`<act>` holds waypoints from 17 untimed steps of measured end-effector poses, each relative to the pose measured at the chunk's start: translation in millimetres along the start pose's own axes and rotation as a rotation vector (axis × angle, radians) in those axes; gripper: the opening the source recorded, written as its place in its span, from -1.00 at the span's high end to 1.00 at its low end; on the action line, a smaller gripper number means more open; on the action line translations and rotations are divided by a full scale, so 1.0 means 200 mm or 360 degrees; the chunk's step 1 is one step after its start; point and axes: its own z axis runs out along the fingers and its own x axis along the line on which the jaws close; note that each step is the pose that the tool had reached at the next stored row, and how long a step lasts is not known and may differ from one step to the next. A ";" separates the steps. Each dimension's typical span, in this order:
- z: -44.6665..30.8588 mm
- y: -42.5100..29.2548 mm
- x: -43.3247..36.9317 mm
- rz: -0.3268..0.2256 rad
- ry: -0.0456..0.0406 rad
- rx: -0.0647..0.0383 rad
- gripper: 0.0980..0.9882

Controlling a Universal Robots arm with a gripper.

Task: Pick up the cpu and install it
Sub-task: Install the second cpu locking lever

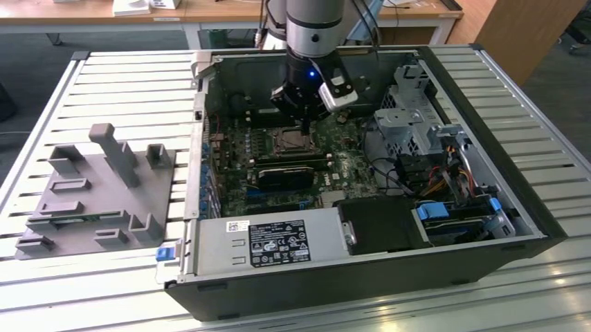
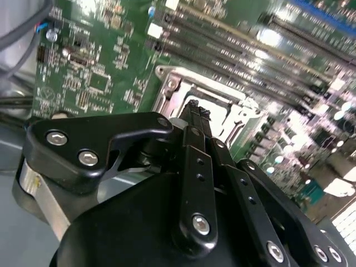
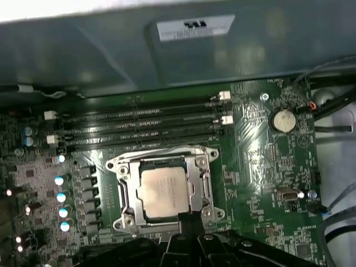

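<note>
a: where is the cpu sitting?

b: in the first wrist view it lies flat inside the metal-framed socket on the green motherboard, its pale top plate showing and the frame around all four sides.

a: and the pincer?

b: the gripper hangs over the open computer case, just above the socket in the exterior view. in the first wrist view the black fingertips stand at the socket's edge, just beside the cpu and not around it. in the second wrist view the gripper has its two finger ends pressed together over the socket frame, nothing between them. so it is closed and holds nothing.

a: what else is close to it on the board?

b: long memory slots run along one side of the socket, and a round coin battery sits on the board well apart from it.

a: and the surface and room?

b: the case lies on its side on a slatted white table. on the exterior view's left a grey tray with upright blocks rests on the slats, well apart from the gripper. on the far side stands a wooden desk, and a wooden panel on the far right.
</note>
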 end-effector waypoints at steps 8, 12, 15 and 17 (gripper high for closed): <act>0.004 -0.049 -0.006 0.0000 0.0036 -0.0033 0.98; 0.015 -0.101 -0.013 0.0000 0.0041 -0.0044 0.98; 0.021 -0.109 -0.006 0.0000 0.0041 -0.0044 0.98; 0.025 -0.115 0.029 0.0000 0.0041 -0.0044 0.98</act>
